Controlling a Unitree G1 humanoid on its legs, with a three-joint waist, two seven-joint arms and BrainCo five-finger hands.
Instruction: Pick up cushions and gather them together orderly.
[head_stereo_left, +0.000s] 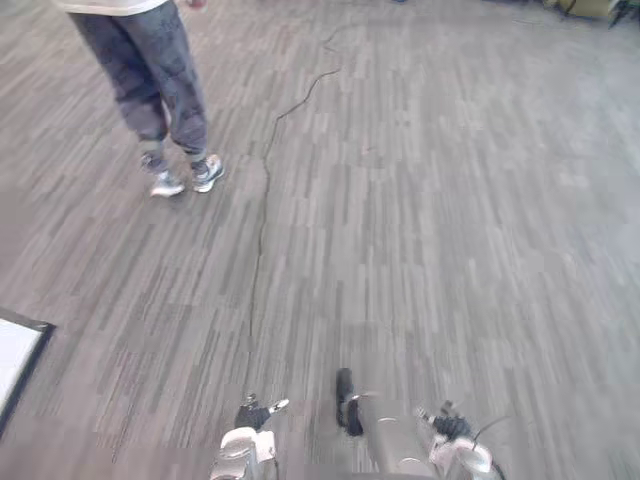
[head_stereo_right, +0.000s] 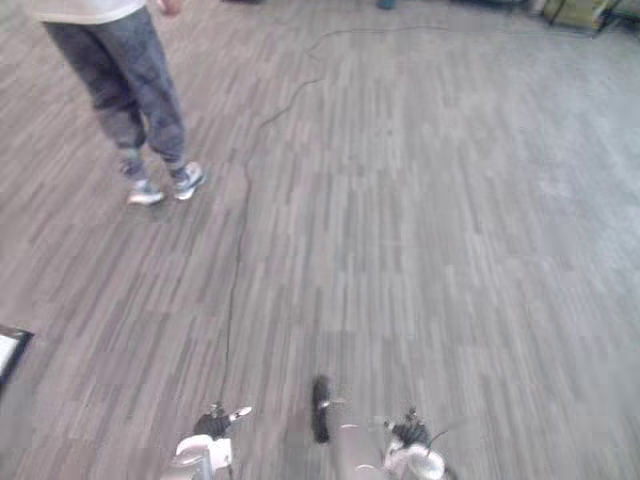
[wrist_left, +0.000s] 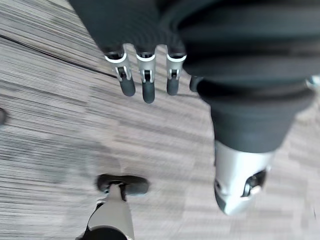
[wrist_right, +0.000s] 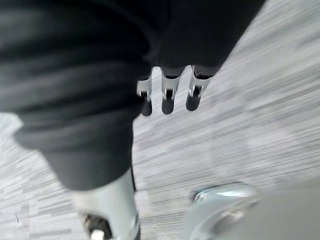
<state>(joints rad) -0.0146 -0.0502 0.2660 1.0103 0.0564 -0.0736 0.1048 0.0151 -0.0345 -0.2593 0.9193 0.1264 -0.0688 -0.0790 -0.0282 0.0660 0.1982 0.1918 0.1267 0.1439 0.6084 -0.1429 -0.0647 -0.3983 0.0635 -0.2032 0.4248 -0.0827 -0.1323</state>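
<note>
Where the cushions lie cannot be told from these views, and neither hand carries one. The left hand (wrist_left: 148, 92) hangs above the floor (head_stereo_left: 420, 200) with its fingers straight and relaxed, holding nothing, and the right hand (wrist_right: 167, 102) is released in the same way. The robot will probably need to turn or walk to find a cushion, and here is the risk. A person (head_stereo_left: 150, 80) stands ahead on its left side, and a white panel with a dark frame (head_stereo_left: 15, 350) lies on the floor near its left. A careless turn to that side could bring it against the person or onto the panel.
</note>
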